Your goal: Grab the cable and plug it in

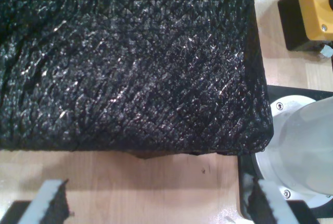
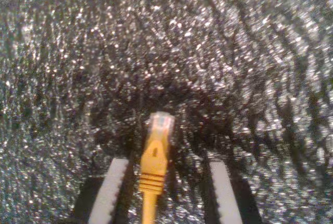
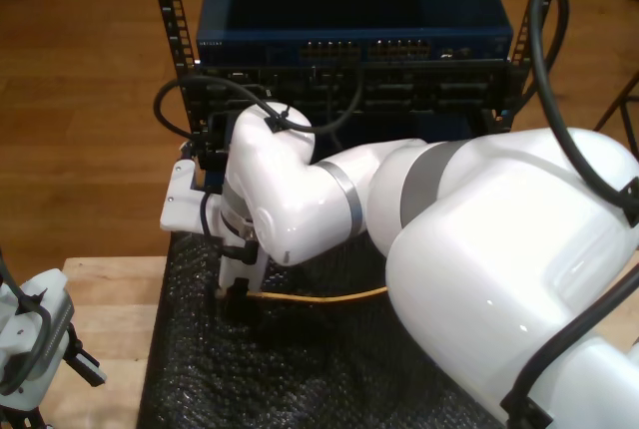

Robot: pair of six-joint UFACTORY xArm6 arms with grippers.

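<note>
The yellow-orange cable (image 2: 154,164) lies on the black foam mat (image 2: 78,52), its clear plug (image 2: 161,125) pointing away from the camera. My second gripper (image 2: 166,164) is open, with the plug end between its ribbed fingers (image 2: 110,193), closer to that one. In the exterior view this gripper (image 3: 240,304) is down on the mat (image 3: 300,369) and the cable (image 3: 319,297) trails toward that view's right. My first gripper (image 1: 161,206) is open with nothing between its fingers, over the wooden table (image 1: 156,182) beside the mat's edge (image 1: 130,52). It appears at the exterior view's lower left (image 3: 80,367).
A blue network switch (image 3: 349,30) with rows of ports (image 3: 329,50) sits in a rack behind the mat. Thick black arm cables (image 3: 190,90) loop in front of it. A yellow box (image 1: 315,5) and a round metal arm base (image 1: 302,146) stand on the table.
</note>
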